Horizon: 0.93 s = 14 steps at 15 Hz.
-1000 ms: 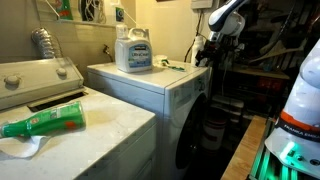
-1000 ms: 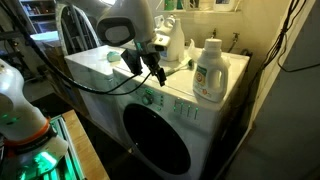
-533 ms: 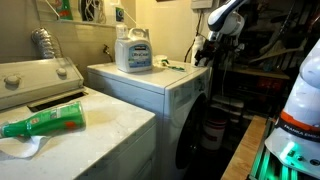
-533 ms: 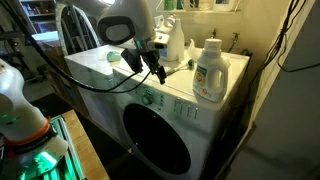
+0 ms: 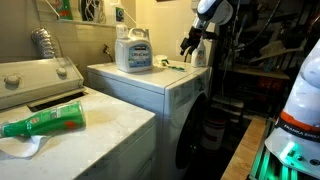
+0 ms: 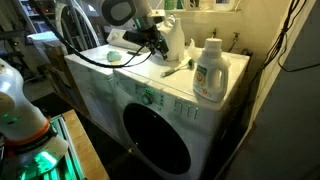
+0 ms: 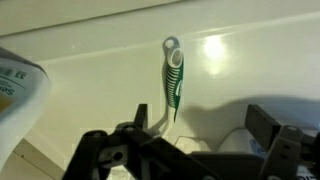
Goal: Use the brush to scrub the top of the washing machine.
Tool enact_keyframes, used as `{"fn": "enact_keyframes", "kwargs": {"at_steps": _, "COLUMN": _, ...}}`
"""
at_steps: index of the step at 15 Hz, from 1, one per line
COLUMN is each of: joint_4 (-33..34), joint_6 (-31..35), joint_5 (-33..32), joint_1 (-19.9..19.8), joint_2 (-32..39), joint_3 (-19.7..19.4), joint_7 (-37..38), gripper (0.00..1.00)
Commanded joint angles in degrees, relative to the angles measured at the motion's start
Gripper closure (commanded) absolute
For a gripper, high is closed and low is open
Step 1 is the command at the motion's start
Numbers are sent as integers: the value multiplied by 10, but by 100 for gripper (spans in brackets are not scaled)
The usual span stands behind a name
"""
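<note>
Laundry-room scene: white washing machine (image 6: 120, 78) whose flat top bears the brush (image 7: 174, 80), lying just beside a detergent jug (image 6: 208, 70). Tool (image 7: 198, 128) hovers near the brush, jaws apart, gripping nothing.

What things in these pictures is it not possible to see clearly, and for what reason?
- brush, wrist view: its lower end is hidden behind the gripper, and the bristles are out of sight.
- brush, both exterior views: too small to show any detail.
- detergent jug, wrist view: cut off by the left edge, label blurred.
- fingers, wrist view: their bases are cut off by the bottom edge.
</note>
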Motion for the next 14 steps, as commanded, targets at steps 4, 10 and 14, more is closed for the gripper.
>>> {"fn": "enact_keyframes", "kwargs": {"at_steps": 4, "joint_4": 34, "joint_6": 49, "joint_5": -175, "joint_1": -22, "joint_2": 64, "joint_3": 39, "joint_7": 124, "gripper": 0}}
{"fn": "enact_keyframes", "kwargs": {"at_steps": 10, "joint_4": 55, "joint_6": 21, "joint_5": -401, "joint_1": -13, "joint_2": 106, "joint_3": 56, "joint_7": 291, "gripper": 0}}
{"fn": "enact_keyframes", "kwargs": {"at_steps": 14, "joint_4": 60, "joint_6": 24, "joint_5": -451, "joint_1": 0, "joint_2": 135, "joint_3": 54, "joint_7": 333, "gripper": 0}}
